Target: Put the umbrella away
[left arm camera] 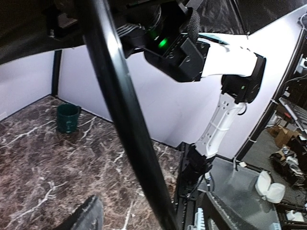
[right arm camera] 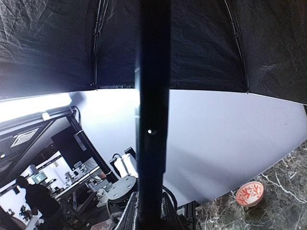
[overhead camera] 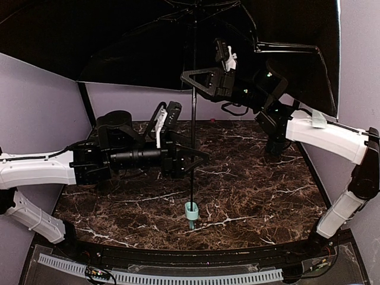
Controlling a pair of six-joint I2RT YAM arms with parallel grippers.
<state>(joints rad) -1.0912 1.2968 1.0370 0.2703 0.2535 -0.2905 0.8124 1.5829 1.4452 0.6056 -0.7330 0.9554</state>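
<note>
So the umbrella [overhead camera: 148, 35] was fully open at this point. Its black-lined canopy [overhead camera: 119, 41] spread over the whole back of the workspace, way above the bench [overhead camera: 255, 178]. It stood upright, not lying down.

My right tool [overhead camera: 195, 80] was up high, just under the canopy, clamped narrow on the shaft [overhead camera: 193, 119]. In its own wrist view the shaft ran straight down between the fingers [right arm camera: 125, 218] with no gap I could make out. My left tool [overhead camera: 193, 160] sat lower down with its jaws spread wide. The shaft passed between them without either finger touching it, so it wasn't holding anything. The little mint handle [overhead camera: 191, 209] was at the bottom, though I couldn't tell if it was actually resting on the bench surface.

My read is that I was at the collapse-the-canopy step, with nothing folded yet. The next move looked like a two-handed job: one tool pins the shaft steady while the other finds the runner under the ribs and pulls it down. I couldn't see the runner clearly, so lining up on it would've been the tricky bit. A dark green mug [left arm camera: 68, 118] sat well off in the far corner, out of the way.
</note>
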